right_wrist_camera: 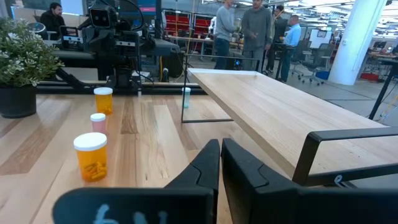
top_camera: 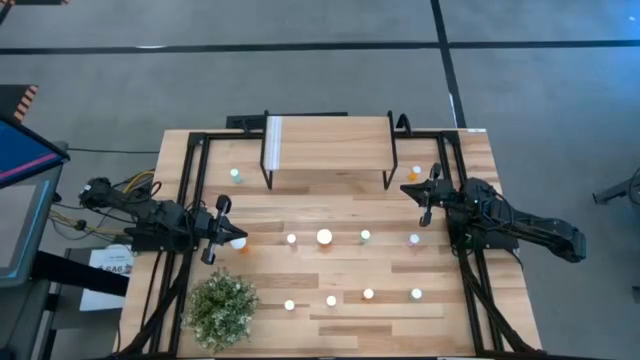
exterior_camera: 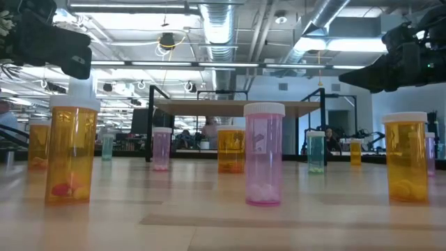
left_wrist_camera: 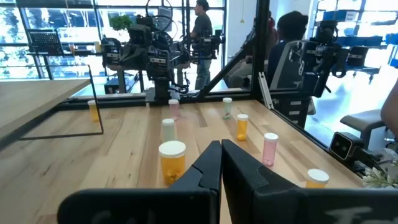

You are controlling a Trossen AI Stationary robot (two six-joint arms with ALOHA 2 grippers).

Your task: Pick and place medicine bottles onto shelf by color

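Note:
Several medicine bottles with white caps stand upright on their bases across the wooden table: an orange one right by my left gripper, a larger one mid-table, a teal one and a pink one. In the low view an orange bottle and a pink bottle stand nearest. The shelf stands at the far edge, its plank top bare. My left gripper hangs shut above the table's left side. My right gripper hangs slightly open above the right side, beside the shelf's right end.
A potted plant stands at the near left. A teal bottle and an orange one flank the shelf's legs. A near row of bottles runs right of the plant. People move in the room beyond the table.

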